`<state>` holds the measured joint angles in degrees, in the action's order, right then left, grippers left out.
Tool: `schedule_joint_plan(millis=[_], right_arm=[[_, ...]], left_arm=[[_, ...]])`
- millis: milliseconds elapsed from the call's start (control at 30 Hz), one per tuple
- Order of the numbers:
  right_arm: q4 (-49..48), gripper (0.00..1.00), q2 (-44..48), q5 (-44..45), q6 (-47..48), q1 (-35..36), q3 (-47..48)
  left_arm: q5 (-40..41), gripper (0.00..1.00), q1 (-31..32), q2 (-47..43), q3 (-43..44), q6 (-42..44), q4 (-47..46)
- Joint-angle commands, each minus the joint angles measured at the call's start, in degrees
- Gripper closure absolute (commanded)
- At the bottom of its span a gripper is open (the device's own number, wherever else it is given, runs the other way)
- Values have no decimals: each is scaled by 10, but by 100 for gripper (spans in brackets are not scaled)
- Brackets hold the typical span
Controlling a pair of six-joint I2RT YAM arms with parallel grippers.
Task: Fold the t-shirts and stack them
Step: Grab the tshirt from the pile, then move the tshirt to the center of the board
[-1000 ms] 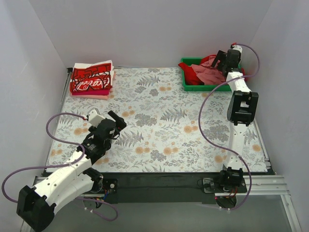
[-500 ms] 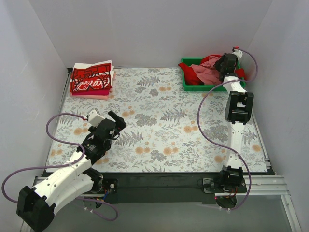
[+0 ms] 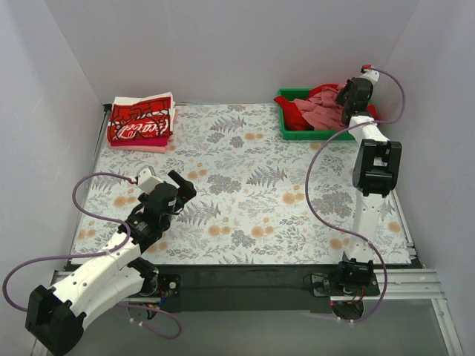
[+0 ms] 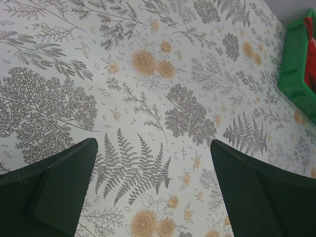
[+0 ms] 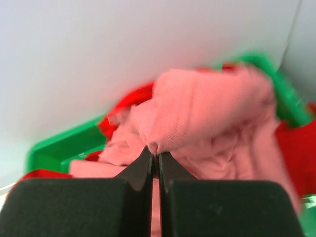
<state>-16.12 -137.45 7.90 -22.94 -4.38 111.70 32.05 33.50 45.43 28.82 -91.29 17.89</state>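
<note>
A salmon-pink t-shirt point(image 3: 320, 111) lies crumpled in the green tray point(image 3: 291, 130) at the back right, over a bright red t-shirt point(image 3: 295, 113). My right gripper point(image 3: 349, 99) is over that tray. In the right wrist view the right gripper point(image 5: 155, 154) is shut on a pinched fold of the salmon-pink t-shirt point(image 5: 212, 118), with the red t-shirt point(image 5: 129, 101) behind it. Folded red-and-white printed t-shirts point(image 3: 141, 121) are stacked at the back left. My left gripper point(image 3: 178, 183) hovers open over the flowered cloth at the near left, its fingers point(image 4: 256, 192) wide apart with nothing between them.
A flowered cloth point(image 3: 245, 185) covers the table. The green tray point(image 4: 296, 69) shows at the right edge of the left wrist view. White walls close in the back and both sides. The right arm's cable point(image 3: 319, 193) loops over the table's right part.
My right gripper has gone from open to shut, pinching the salmon-pink t-shirt in the tray, and its wrist shifted slightly right. The left arm has stayed still.
</note>
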Motion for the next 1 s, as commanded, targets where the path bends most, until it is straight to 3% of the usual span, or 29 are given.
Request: schedule_joint_plan(millis=[0, 267, 467, 600, 767, 967], right_arm=[[-71, 99, 148, 0, 87, 4, -37], [-112, 99, 345, 22, 262, 40, -180], [-96, 99, 467, -3, 304, 71, -187], [-75, 99, 545, 0, 363, 139, -196], [-40, 99, 624, -21, 350, 200, -183], [39, 99, 652, -161, 245, 236, -110]], left_arm=[[-23, 2, 3, -11, 12, 5, -6], [-56, 2, 3, -34, 11, 1, -10], [-75, 2, 3, -46, 10, -6, -12], [-93, 2, 3, -55, 10, -8, -16], [-121, 2, 3, -67, 13, -14, -21], [-155, 2, 3, -78, 15, -18, -31]])
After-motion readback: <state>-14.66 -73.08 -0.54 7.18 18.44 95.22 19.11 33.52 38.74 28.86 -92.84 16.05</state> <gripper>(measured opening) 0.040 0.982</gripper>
